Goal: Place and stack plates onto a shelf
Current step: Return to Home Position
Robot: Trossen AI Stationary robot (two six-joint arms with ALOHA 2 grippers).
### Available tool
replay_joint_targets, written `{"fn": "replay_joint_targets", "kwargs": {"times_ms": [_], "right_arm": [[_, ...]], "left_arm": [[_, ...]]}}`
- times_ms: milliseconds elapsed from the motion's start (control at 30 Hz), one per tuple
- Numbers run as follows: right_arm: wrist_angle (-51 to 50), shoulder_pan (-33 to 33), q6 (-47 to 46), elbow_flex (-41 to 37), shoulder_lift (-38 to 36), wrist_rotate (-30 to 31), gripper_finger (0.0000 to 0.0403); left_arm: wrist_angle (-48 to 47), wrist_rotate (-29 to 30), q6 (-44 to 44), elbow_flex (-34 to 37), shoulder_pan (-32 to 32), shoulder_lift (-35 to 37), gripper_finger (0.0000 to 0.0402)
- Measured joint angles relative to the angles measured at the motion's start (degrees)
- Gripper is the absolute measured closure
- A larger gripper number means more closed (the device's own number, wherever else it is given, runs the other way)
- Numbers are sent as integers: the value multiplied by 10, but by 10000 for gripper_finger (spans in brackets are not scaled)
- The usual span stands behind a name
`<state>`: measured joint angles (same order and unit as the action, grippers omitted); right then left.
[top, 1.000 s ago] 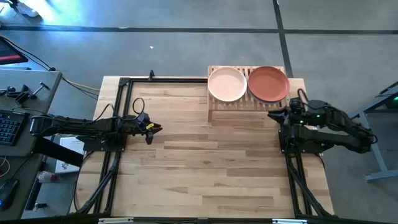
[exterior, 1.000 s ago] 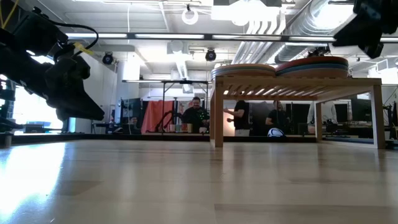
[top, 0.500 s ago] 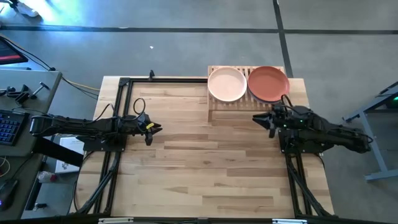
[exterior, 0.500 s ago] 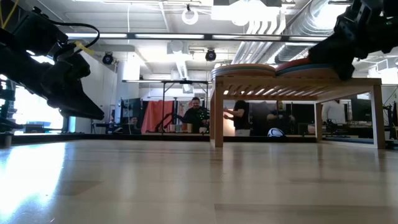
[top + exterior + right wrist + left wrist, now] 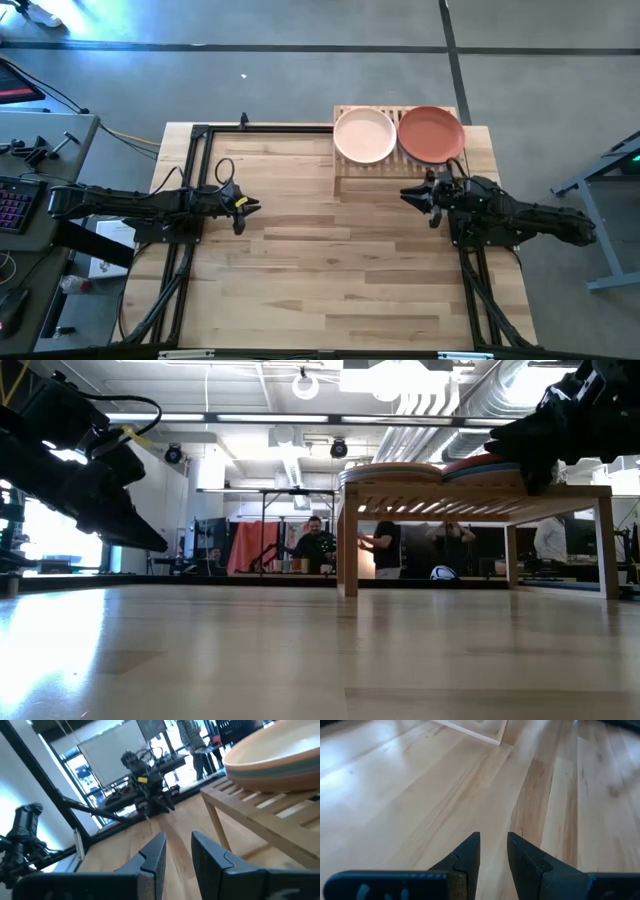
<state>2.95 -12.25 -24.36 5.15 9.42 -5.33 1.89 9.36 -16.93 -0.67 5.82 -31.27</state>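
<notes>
The right gripper hovers just on the near side of the shelf, by its right end, with its fingers slightly apart and empty. The shelf stands at the far right of the table and carries two stacks. A pink plate tops the left stack, a terracotta plate the right. The left gripper waits at the left, also slightly apart.
</notes>
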Motion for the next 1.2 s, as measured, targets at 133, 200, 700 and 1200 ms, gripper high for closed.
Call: {"fn": "replay_joint_targets", "kwargs": {"times_ms": [133,200,700,1200], "right_arm": [[12,0,6,-11,0,-2,328],[15,0,14,-11,0,-6,328],[-5,-1,36,-12,1,-20,328],[20,-1,67,-16,3,-28,328]], "left_arm": [[0,2,52,0,0,0,314],[0,3,72,0,0,0,314],[1,4,126,0,0,0,314],[1,4,126,0,0,0,314]]}}
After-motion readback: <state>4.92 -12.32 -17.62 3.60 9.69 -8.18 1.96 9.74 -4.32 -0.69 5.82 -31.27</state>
